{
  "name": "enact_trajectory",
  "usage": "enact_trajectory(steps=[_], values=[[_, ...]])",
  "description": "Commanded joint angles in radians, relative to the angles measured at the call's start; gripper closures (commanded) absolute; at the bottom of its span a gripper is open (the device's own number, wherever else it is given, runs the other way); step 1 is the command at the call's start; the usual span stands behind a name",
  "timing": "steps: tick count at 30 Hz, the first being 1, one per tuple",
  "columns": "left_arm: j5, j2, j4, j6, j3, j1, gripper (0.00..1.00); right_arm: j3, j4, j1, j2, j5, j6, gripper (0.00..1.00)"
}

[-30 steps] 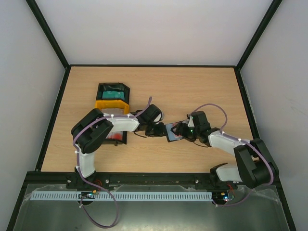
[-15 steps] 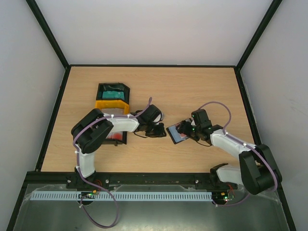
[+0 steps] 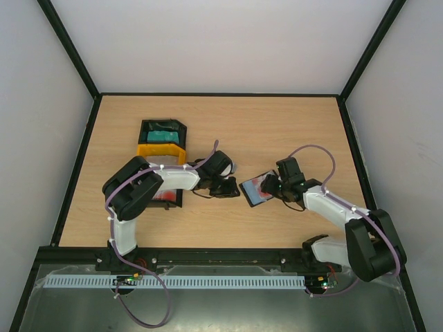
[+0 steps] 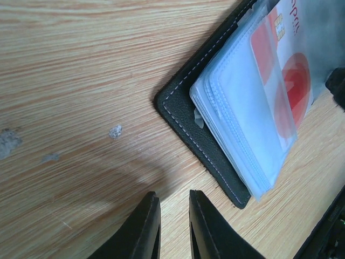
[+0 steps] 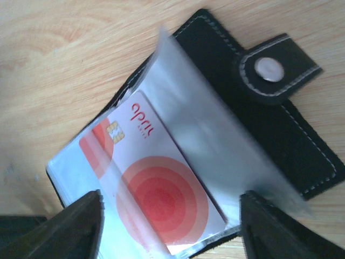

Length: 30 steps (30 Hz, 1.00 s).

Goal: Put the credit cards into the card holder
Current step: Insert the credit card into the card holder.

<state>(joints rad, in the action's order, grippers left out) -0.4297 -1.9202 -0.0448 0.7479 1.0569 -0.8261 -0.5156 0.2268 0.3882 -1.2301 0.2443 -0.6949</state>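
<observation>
A small black stitched card holder lies open on the light wooden table between my two arms, its short clasp strap with a metal snap flung out to one side. Inside it a fan of clear plastic sleeves holds a red-and-white card with a gold chip; one leaf is lifted and blurred, so I cannot tell whether the card is seated all the way. My right pincer hovers directly above the holder with its jaws spread wide but not fully, gripping nothing. My left pincer sits low over bare table just beside the holder's corner, jaws nearly together with only a thin gap, also empty. Well off to the left, a teal card rests in a black tray behind a yellow tray. I judge that one card is as good as filed and the task is partway along. The next move calls for bringing both pincers in on the holder itself.
</observation>
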Motion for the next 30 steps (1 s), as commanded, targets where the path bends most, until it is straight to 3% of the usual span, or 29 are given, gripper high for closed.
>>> enact_trajectory(steps=[1,6,16,30], values=[[-0.017,0.006,-0.003,0.017,-0.013,-0.006,0.82,-0.058,0.038,0.002,0.008,-0.065,0.078,0.41],[-0.054,0.024,0.057,0.056,-0.017,-0.007,0.84,-0.124,0.033,0.001,-0.103,-0.042,0.134,0.53],[-0.069,0.041,0.148,0.14,-0.011,-0.015,0.81,-0.126,-0.014,0.002,-0.199,0.024,0.168,0.43],[-0.018,-0.057,0.052,0.118,0.061,-0.044,0.78,-0.107,-0.048,0.002,-0.183,0.162,0.156,0.51]])
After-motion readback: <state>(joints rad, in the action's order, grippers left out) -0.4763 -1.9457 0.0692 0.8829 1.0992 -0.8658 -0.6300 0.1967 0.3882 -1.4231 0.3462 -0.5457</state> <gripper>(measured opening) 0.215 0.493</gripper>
